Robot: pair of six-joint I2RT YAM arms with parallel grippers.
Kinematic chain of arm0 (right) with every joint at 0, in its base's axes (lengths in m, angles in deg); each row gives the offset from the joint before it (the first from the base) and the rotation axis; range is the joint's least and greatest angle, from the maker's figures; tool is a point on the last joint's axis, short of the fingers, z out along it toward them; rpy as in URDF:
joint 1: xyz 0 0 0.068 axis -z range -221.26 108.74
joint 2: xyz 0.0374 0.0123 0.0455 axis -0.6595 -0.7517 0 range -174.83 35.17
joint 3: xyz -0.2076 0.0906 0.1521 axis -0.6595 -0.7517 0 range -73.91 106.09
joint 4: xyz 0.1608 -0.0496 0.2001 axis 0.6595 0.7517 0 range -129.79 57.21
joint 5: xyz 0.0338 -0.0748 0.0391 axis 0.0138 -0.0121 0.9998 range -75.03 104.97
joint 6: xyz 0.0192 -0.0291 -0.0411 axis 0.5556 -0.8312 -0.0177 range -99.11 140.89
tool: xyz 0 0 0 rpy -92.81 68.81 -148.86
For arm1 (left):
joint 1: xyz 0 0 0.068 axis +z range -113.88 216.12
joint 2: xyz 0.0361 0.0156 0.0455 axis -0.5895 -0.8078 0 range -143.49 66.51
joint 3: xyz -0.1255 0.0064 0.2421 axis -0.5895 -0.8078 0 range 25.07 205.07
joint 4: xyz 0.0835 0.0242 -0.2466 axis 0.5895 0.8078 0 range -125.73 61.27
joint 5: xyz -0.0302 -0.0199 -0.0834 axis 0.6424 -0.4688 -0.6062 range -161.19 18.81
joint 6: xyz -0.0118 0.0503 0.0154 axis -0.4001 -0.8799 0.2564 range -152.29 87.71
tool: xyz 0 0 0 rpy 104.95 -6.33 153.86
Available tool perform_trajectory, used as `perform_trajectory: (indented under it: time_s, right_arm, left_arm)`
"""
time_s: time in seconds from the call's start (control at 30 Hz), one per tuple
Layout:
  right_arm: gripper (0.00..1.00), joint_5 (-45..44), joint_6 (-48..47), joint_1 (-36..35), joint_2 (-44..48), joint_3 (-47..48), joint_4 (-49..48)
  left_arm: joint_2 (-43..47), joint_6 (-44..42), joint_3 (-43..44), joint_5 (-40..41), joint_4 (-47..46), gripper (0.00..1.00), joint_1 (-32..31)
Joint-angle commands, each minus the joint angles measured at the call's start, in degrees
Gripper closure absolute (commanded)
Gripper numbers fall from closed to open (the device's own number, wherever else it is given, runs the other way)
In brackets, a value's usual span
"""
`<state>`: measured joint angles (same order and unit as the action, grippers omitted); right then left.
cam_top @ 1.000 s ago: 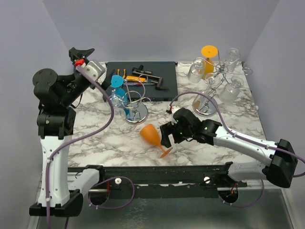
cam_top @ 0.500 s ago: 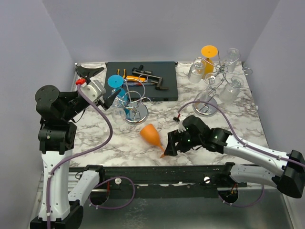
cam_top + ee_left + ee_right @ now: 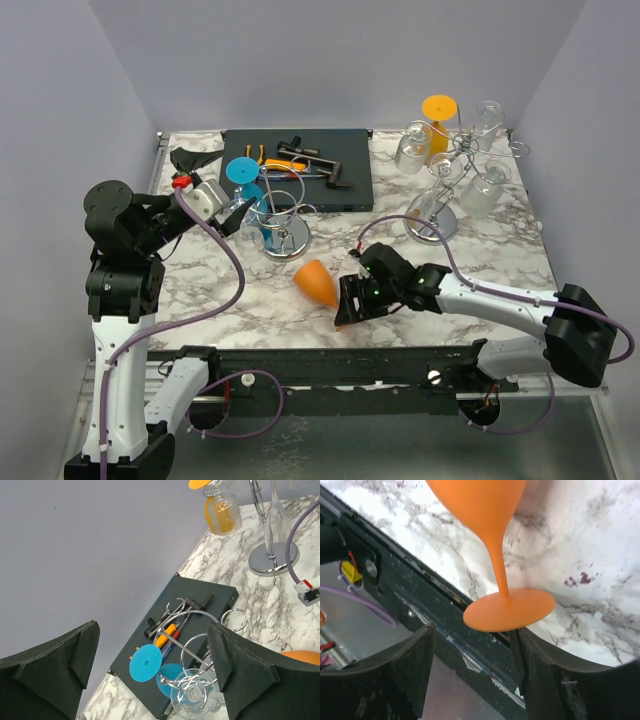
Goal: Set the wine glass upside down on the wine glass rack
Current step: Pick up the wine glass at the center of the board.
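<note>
Jaws of right tool [image 3: 472, 640] closing in, now half shut on each side of foot of orange wine glass [image 3: 313, 281], no hold yet. Glass lies on side on tabletop [image 3: 190, 290], near front edge. Left tool [image 3: 152, 630] wide open, empty, swung closer to wine glass rack [image 3: 288, 232]. Lift likely next.

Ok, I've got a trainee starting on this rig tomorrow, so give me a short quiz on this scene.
1. True or false: the orange wine glass stands upright.
2. Which gripper's fingers flank the glass's foot? A left, B right, C neither.
3. Fill in: the rack beside the black tray holds a clear glass and a ____ one.
Key: 1 false, it lies on its side; 2 B, the right gripper; 3 blue.
</note>
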<state>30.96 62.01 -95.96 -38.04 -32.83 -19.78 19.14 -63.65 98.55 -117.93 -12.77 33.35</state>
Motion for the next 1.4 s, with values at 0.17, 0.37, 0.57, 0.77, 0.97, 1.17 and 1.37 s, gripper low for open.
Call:
perform_trajectory:
  time_s: [0.17, 0.37, 0.57, 0.77, 0.97, 1.17, 1.37]
  right_arm:
    - [0.45, -13.7, -1.4, -0.5, -6.1, 6.8, 3.0]
    - [0.63, -19.2, -3.2, -0.5, -8.0, 9.0, 5.4]
    - [0.75, -23.7, -5.5, -0.5, -8.3, 11.3, 8.1]
    - [0.91, -31.1, -9.8, -0.5, -6.9, 14.6, 12.3]
    - [0.98, -36.3, -18.4, -0.5, -4.1, 14.9, 11.7]
    - [0.46, -34.2, -14.6, -0.5, -5.6, 17.4, 14.4]
    - [0.4, -35.5, -8.7, -0.5, -8.2, 16.8, 12.2]
  left_arm:
    - [1.1, -2.6, -0.7, -2.2, 1.2, 0.04, 0.0]
    - [1.2, -3.1, -0.8, -1.8, 1.2, 0.04, 0.0]
    - [1.1, -3.3, -0.7, -1.8, 1.2, 0.04, 0.0]
    - [0.8, -3.1, -0.2, -2.1, 1.3, 0.04, 0.0]
    - [1.1, -2.9, 0.2, -1.9, 1.3, 0.04, 0.0]
    - [1.9, -3.3, -0.1, -1.5, 1.2, 0.04, 0.0]
    - [2.0, -3.6, -0.2, -1.5, 1.4, 0.04, 0.0]
